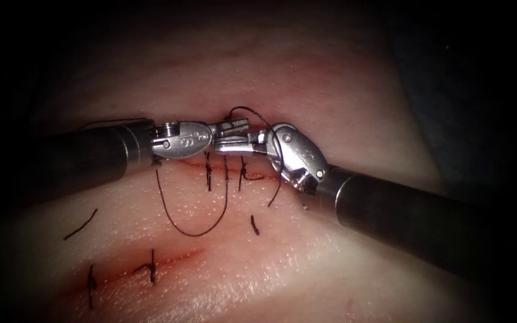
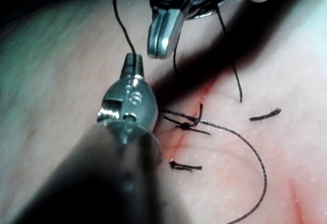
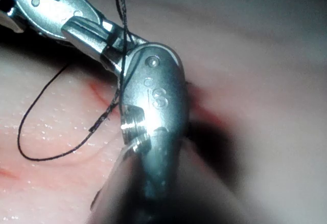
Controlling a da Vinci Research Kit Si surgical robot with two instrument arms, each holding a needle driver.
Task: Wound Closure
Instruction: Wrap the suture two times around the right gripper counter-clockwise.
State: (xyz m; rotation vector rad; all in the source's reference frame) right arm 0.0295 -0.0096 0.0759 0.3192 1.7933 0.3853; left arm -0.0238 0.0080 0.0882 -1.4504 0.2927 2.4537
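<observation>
Thread (image 1: 194, 230) in a wide loop on the tissue (image 1: 330, 84), below the cut (image 1: 222, 167) — one strand rising to the tools, another arching over the right tool's wrist and trailing down just right of the knots. Needle not made out anywhere. Two knotted stitches (image 1: 209, 173) across the cut, directly under the meeting tool tips; red fluid (image 1: 258, 176) along the cut's line. Left tool (image 1: 233, 127), from the left, jaws closed on a strand of thread — seen up close from its wrist (image 2: 133, 63), strand running upward from the tip. Right tool (image 1: 234, 145), from the right, wrist bent back toward the left, tips touching or just beside the left tool's; thread (image 3: 121, 35) draped across its wrist joint, jaws' state impossible to tell, nothing seen for certain in them. Cut ends of thread (image 1: 81, 225) scattered on the tissue left and below. Second red line (image 1: 145, 269) lower left, crossed by two stitches.
</observation>
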